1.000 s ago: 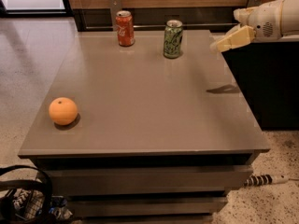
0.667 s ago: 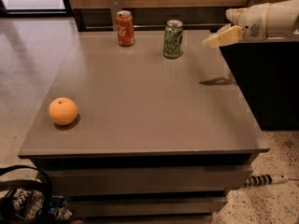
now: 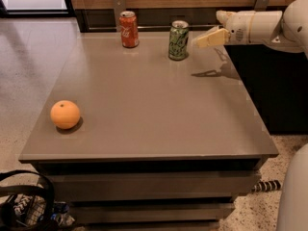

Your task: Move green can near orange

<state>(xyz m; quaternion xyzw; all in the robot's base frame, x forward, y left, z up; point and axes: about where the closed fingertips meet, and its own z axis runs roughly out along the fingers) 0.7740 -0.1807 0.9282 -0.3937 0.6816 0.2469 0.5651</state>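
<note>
The green can stands upright near the far edge of the grey table, right of centre. The orange lies near the table's front left corner, far from the can. My gripper reaches in from the right on a white arm, held above the table just to the right of the green can and apart from it. It holds nothing.
A red cola can stands upright at the far edge, left of the green can. A dark cabinet sits to the table's right. A black basket lies on the floor at the front left.
My gripper has moved left and slightly down, closing in on the green can. The cans and the orange have not moved.
</note>
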